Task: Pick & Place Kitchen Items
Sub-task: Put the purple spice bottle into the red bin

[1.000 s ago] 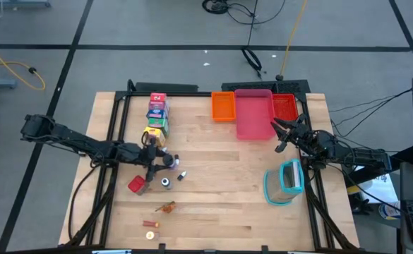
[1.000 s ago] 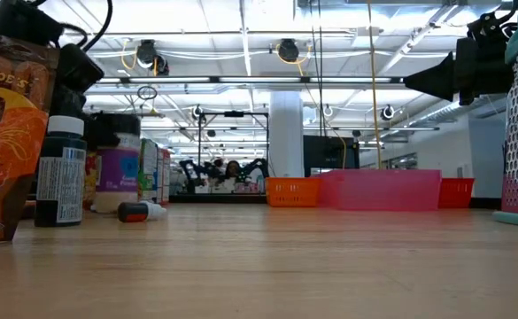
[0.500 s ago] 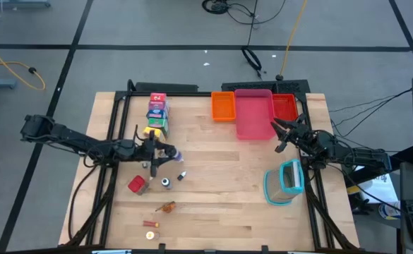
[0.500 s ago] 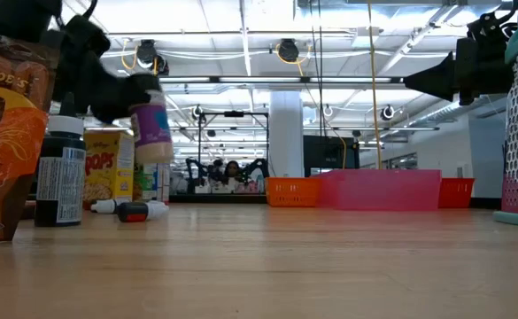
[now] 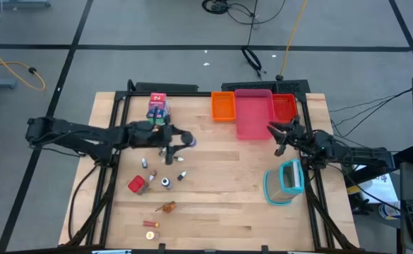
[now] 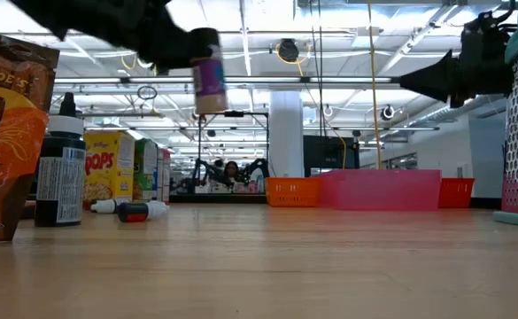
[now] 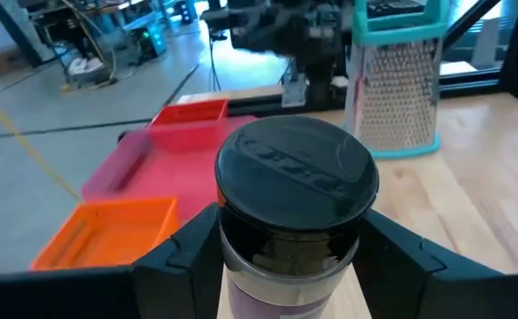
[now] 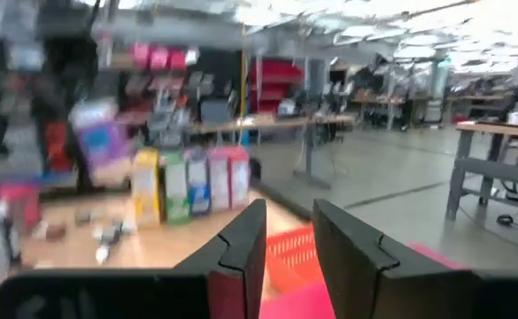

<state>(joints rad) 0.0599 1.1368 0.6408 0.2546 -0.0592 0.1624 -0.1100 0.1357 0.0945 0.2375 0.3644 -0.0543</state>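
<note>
High view, orange tray [image 5: 223,106], pink tray [image 5: 253,113], contents unclear

The brown bag [image 6: 6,133] reads "R JOE'S" and "CO", cut off; the yellow cereal carton [image 6: 108,175] reads "POPS".

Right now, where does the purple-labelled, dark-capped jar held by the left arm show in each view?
High view: jar, left of centre, short of the trays.
Low view: jar, upper left, lifted off the table.
Left wrist view: jar, centre, clamped in the left gripper.
Right wrist view: blurred purple shape, left side, probably the jar.
Shared landmark: the pink tray.
</note>
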